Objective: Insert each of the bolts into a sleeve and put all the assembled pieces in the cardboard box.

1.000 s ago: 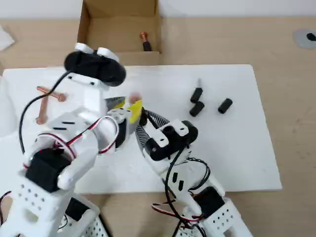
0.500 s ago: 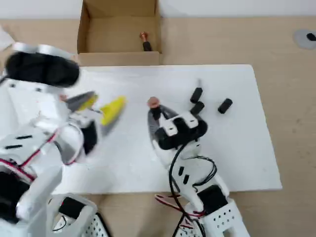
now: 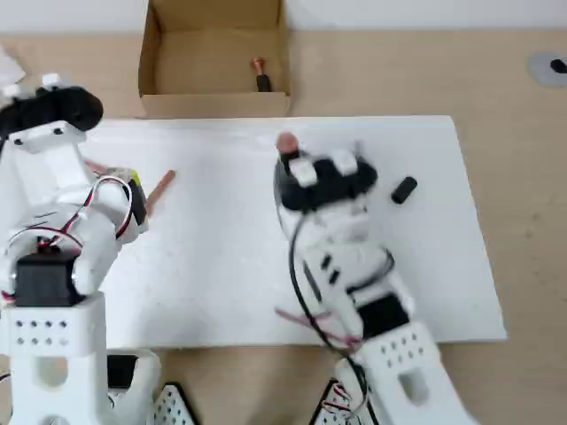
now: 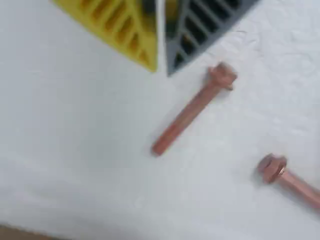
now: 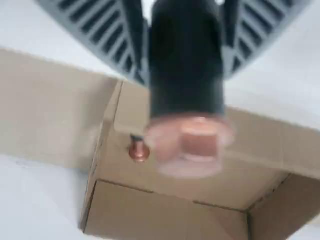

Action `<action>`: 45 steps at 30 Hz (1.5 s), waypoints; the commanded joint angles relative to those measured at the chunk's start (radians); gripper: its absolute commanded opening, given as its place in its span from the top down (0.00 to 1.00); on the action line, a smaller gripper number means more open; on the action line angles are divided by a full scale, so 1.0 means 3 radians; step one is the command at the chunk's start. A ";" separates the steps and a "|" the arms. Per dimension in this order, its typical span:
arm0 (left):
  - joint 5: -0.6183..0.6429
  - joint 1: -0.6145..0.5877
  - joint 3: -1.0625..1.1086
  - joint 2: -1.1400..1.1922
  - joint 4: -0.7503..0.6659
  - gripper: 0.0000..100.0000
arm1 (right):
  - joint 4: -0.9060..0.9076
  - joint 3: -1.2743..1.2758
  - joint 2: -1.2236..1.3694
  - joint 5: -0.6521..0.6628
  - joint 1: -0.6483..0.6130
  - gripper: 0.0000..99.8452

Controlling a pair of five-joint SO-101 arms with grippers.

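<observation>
My right gripper (image 3: 285, 161) is shut on an assembled piece (image 5: 186, 100), a black sleeve with a copper bolt head (image 3: 286, 142) sticking out. It hovers over the white mat's far edge, close to the cardboard box (image 3: 161, 53). One assembled piece (image 3: 260, 74) lies inside the box (image 5: 165, 215). My left gripper (image 4: 161, 69) is shut on nothing, just beside a loose copper bolt (image 4: 192, 111) on the mat's left part. A second bolt (image 4: 282, 175) lies nearby. In the high view the left gripper (image 3: 135, 189) sits next to that bolt (image 3: 160, 189).
A loose black sleeve (image 3: 404, 189) lies on the right part of the white mat (image 3: 221, 266). The right arm's body covers the mat's middle. The wooden table (image 3: 514, 133) surrounds the mat.
The left arm has swung back to the left and its gripper has shut beside the loose bolt. The right arm has carried the assembled piece across the mat toward the box.
</observation>
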 commanded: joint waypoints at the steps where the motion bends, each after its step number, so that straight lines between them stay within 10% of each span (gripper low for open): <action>1: -0.0036 -0.0107 0.0276 -0.0033 -0.0286 0.99 | -0.0128 -0.1107 0.1025 0.0015 0.0059 0.99; 28: -0.0036 -0.0153 0.1013 -0.0033 -0.0905 0.99 | -0.0107 -0.6140 0.6401 -0.0394 0.0222 0.99; 45: -0.0031 -0.0128 0.1304 -0.0033 -0.0900 0.99 | 0.1243 -0.8702 0.8078 0.0015 0.0253 0.99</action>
